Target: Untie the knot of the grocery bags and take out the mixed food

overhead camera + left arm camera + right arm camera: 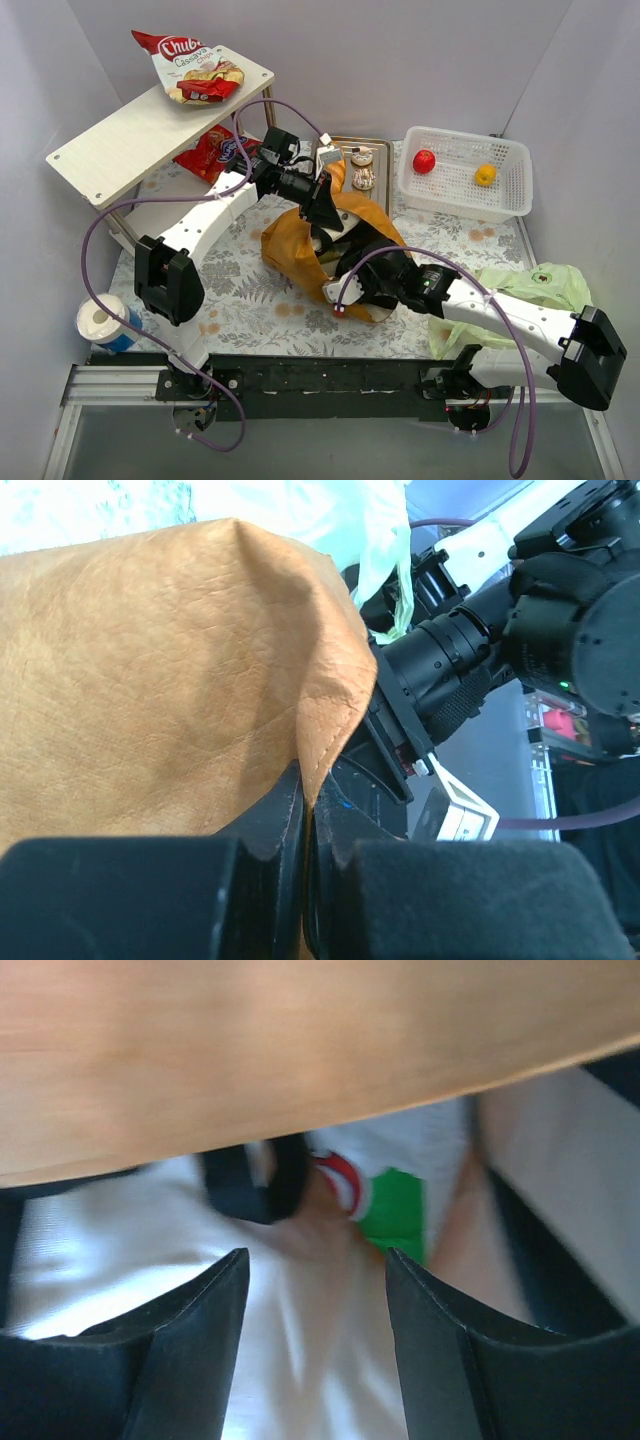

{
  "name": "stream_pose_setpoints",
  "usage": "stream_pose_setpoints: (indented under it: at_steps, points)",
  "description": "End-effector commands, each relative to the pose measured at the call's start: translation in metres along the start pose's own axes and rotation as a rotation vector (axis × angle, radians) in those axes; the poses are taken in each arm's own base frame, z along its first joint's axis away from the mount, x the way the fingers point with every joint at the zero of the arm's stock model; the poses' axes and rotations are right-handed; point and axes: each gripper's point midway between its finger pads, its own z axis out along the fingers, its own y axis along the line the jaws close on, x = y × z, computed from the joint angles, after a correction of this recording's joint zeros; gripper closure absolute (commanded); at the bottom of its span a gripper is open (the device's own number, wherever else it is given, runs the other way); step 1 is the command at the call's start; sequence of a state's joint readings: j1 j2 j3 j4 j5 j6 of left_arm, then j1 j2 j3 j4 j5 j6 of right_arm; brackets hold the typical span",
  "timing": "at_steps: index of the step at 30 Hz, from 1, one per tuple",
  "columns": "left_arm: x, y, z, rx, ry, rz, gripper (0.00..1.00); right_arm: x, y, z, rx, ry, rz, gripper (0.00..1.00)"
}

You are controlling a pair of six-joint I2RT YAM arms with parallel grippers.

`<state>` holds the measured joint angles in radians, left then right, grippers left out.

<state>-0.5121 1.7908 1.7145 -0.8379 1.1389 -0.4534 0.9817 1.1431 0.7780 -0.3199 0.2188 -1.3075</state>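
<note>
The mustard-orange tote (290,248) lies mid-table with its mouth facing right. My left gripper (325,205) is shut on the tote's upper rim and holds it up; in the left wrist view the fabric edge (330,720) is pinched between the jaws (310,815). My right gripper (347,278) is open inside the tote's mouth. In the right wrist view its jaws (318,1260) are spread over a white packet with green and red print (395,1210), under the tote fabric (300,1040) and beside a black handle (250,1185). The pale green bag (530,285) lies at the right.
A white mesh basket (515,165) at the back right holds an apple (424,161) and an orange (485,175). A tray (340,148) holds donuts (362,172). A wooden shelf (120,140) carries a chips packet (195,68), with a red packet (205,150) below. A paper roll (100,322) sits front left.
</note>
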Motion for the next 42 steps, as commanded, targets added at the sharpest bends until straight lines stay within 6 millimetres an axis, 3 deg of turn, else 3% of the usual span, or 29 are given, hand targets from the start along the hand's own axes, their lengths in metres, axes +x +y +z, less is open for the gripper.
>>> stream_pose_setpoints:
  at_steps: [1,8,9,13,17,19,22,23,24,26,29,30,32,36,37,39,40,41,42]
  points:
    - [-0.005,-0.013,-0.007,0.03,-0.012,0.014,1.0,0.008,-0.058,-0.006,0.197,0.063,0.0,0.37]
    - [-0.007,-0.02,-0.012,0.127,-0.015,-0.013,1.0,0.045,-0.069,0.011,0.22,0.143,-0.032,0.31]
    - [-0.012,-0.023,-0.015,0.148,-0.028,-0.007,1.0,0.057,-0.063,0.017,0.209,0.157,-0.027,0.29]
    - [-0.016,-0.024,-0.024,0.229,-0.065,-0.064,1.0,0.074,-0.069,0.043,0.261,0.128,-0.078,0.19]
    - [-0.017,-0.025,-0.023,0.293,-0.077,-0.129,1.0,0.083,-0.079,0.073,0.313,0.107,-0.065,0.19]
    - [-0.017,-0.026,-0.022,0.321,-0.085,-0.134,1.0,0.082,-0.086,0.087,0.335,0.076,-0.056,0.23]
    - [-0.018,-0.024,-0.022,0.316,-0.084,-0.141,1.0,0.076,-0.101,0.096,0.373,0.036,-0.028,0.41]
    - [-0.018,-0.024,-0.022,0.31,-0.083,-0.138,1.0,0.073,-0.106,0.099,0.337,0.013,-0.019,0.64]
    - [-0.018,-0.024,-0.022,0.299,-0.081,-0.133,1.0,0.072,-0.107,0.1,0.314,0.013,0.003,0.76]
    - [-0.018,-0.021,-0.022,0.272,-0.079,-0.117,1.0,0.07,-0.111,0.093,0.298,-0.004,0.029,0.98]
    - [-0.018,-0.011,-0.022,0.201,-0.071,-0.079,1.0,0.057,-0.104,0.065,0.277,-0.05,0.011,0.99]
    - [-0.019,-0.008,-0.021,0.185,-0.071,-0.065,1.0,0.047,-0.084,0.061,0.208,-0.081,0.007,0.99]
    - [-0.022,0.002,-0.023,0.131,-0.07,-0.059,1.0,0.031,-0.087,0.027,0.23,-0.123,0.006,0.99]
    - [-0.032,0.015,-0.024,0.059,-0.075,-0.014,1.0,-0.018,-0.054,-0.027,0.144,-0.234,-0.004,0.99]
    - [-0.033,0.017,-0.024,0.054,-0.078,-0.007,1.0,-0.023,-0.059,-0.049,0.181,-0.245,0.0,0.99]
    - [-0.033,0.021,-0.022,0.057,-0.076,-0.005,1.0,-0.032,-0.046,-0.067,0.136,-0.241,0.022,0.99]
    - [-0.033,0.021,-0.022,0.068,-0.078,-0.004,1.0,-0.028,-0.059,-0.085,0.18,-0.214,0.041,0.99]
    - [-0.032,0.023,-0.02,0.079,-0.078,-0.011,1.0,-0.021,-0.054,-0.093,0.157,-0.162,0.052,0.99]
    - [-0.031,0.019,-0.019,0.108,-0.08,-0.019,1.0,-0.018,-0.061,-0.104,0.17,-0.151,0.064,0.99]
